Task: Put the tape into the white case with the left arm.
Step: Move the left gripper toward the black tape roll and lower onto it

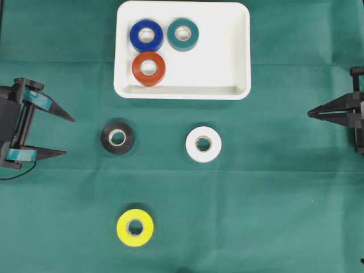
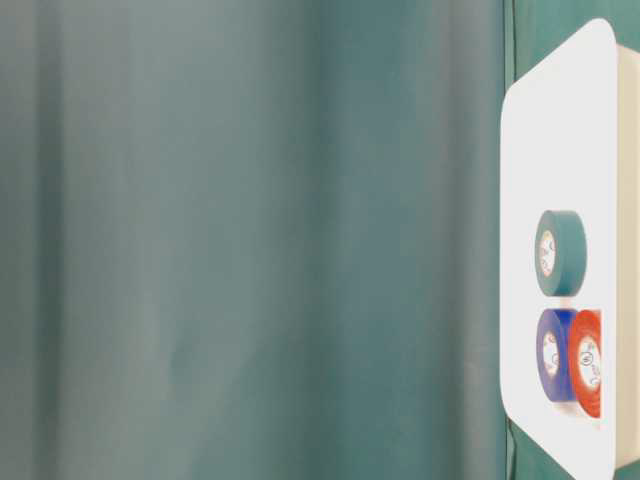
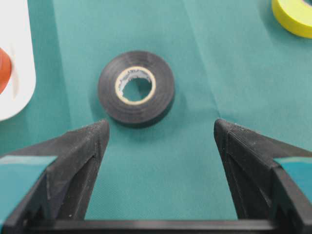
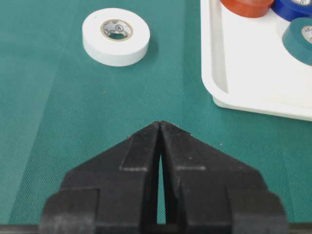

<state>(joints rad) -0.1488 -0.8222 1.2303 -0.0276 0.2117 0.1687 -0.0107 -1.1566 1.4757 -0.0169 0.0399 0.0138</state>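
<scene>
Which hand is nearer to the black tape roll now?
Left. The left hand is open just beside the black tape roll, which lies ahead of its fingers. The right hand is shut, far across the table, beyond the white tape roll.

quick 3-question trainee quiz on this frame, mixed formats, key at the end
1. How many tape rolls lie in the white case?
2. True or false: the left tool is shut on the black roll.
3. Which roll on the cloth lies nearest the left tool? A) white roll B) black roll C) yellow roll

Key:
1. Three: the blue roll, teal roll and red roll.
2. False. Its jaws stand open and empty, with the black roll ahead on the cloth.
3. B
</scene>
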